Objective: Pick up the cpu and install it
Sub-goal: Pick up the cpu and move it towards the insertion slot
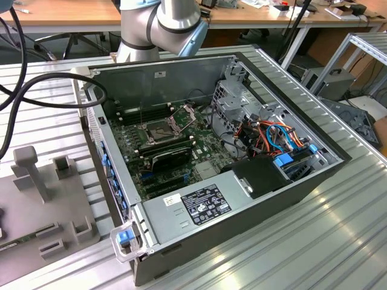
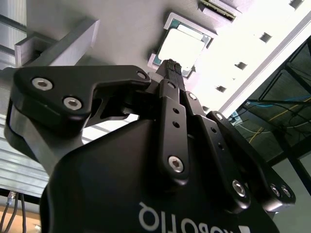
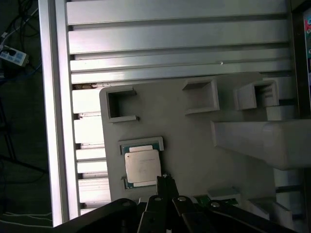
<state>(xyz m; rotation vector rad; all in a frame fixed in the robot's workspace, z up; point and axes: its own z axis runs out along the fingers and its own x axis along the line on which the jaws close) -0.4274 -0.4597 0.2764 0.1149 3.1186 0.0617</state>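
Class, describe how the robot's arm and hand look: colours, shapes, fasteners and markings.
The arm is made of round silver-grey segments with a pale blue joint cap. The hand is matte black. It has a broad body with white lettering, and flat hinged link bars that narrow to slim tips. Shiny silver screw heads pin the bars.

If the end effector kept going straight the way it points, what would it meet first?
Probably the cpu, lying in a recess of the grey fixture plate; the end effector lines up with its edge. Depth is unclear, so it might touch the plate beside it.
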